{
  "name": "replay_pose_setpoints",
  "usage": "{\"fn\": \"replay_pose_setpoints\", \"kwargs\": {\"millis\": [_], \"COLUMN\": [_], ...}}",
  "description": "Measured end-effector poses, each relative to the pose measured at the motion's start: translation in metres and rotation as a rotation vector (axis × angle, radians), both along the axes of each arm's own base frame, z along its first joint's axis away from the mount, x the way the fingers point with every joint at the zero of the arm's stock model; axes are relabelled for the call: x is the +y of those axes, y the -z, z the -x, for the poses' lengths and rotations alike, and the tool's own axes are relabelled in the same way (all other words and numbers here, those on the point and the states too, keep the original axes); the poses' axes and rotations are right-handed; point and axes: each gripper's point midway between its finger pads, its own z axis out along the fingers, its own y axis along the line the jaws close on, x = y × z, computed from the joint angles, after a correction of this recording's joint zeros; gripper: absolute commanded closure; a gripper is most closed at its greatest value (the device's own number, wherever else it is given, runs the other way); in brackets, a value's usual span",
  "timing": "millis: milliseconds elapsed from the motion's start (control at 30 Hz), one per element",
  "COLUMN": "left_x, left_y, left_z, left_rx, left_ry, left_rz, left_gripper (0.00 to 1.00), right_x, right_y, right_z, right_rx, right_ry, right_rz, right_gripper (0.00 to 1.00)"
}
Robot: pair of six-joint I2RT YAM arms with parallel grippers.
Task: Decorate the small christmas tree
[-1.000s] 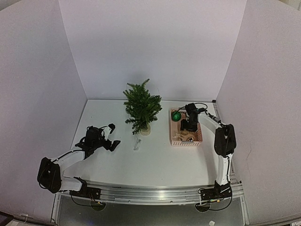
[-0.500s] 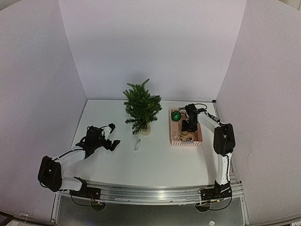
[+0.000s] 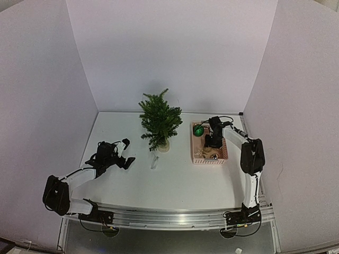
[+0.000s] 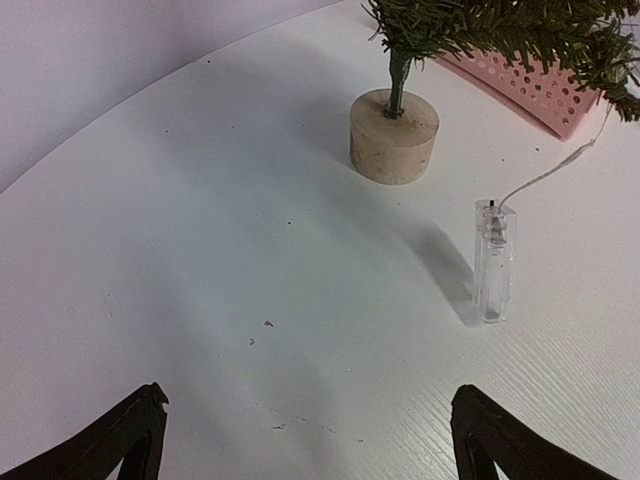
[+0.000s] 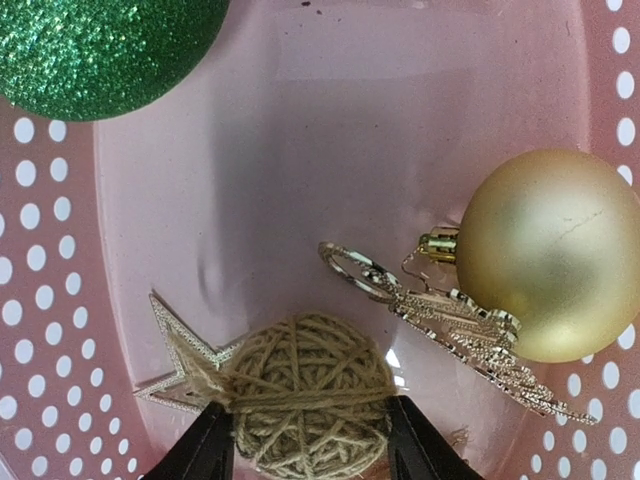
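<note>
- Down in the pink perforated plastic basket point(image 5: 40, 300), the right claw point(image 5: 312, 452) pinches a round twine ball point(image 5: 305, 395), with one finger pressed to each side.
- A glittery star point(image 5: 172, 352) outline pokes out from under the ball, on the claw's left.
- To the claw's right, a smooth matte gold ball point(image 5: 550, 270) touches a flat glittered gold ornament point(image 5: 465, 335).
- Farther ahead and left sits a green glitter ball point(image 5: 90, 50).
- The left claw point(image 4: 310, 440) is spread wide over the white table point(image 4: 180, 250), gripping nothing.
- Ahead of it, to the right, stands the tree point(image 4: 500, 25), bushy needles on a pale wooden disc base point(image 4: 394, 135).
- Nearer the left claw, a clear oblong battery box point(image 4: 494, 262) stands on end, its thin wire running toward the branches.
</note>
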Motion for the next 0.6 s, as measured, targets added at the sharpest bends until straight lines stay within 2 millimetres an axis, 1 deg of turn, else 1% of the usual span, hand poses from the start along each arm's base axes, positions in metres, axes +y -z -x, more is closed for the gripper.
{"fn": "replay_pose_setpoints", "kwargs": {"millis": [67, 233, 267, 467, 567, 600], "left_x": [0.0, 0.0, 0.0, 0.0001, 0.0003, 0.0004], "left_y": [0.0, 0.0, 0.0, -0.0003, -0.0005, -0.0008], "left_z": [0.0, 0.0, 0.0, -0.0002, -0.0005, -0.0008], "left_rx": [0.0, -0.001, -0.001, -0.003, -0.006, -0.008], "left_ry": [0.0, 0.001, 0.001, 0.002, 0.003, 0.003], "left_rz": [0.0, -0.001, -0.001, -0.002, -0.004, -0.004], "left_gripper": [0.01, 0.0, 0.01, 0.01, 0.01, 0.0], "right_x": [0.0, -0.0001, -0.0002, -0.0001, -0.0002, 0.0], "right_y": [0.0, 0.0001, 0.0, -0.0013, -0.0036, -0.0076], "right_z": [0.0, -0.0004, -0.0006, -0.0024, -0.0025, -0.0034], "right_rx": [0.0, 0.0, -0.001, -0.009, -0.014, -0.023], "right_ry": [0.001, 0.004, 0.003, 0.005, 0.002, 0.003], "right_rz": [0.0, -0.001, -0.001, -0.004, -0.005, -0.008], "right_gripper": [0.55, 0.75, 0.78, 0.87, 0.9, 0.91]}}
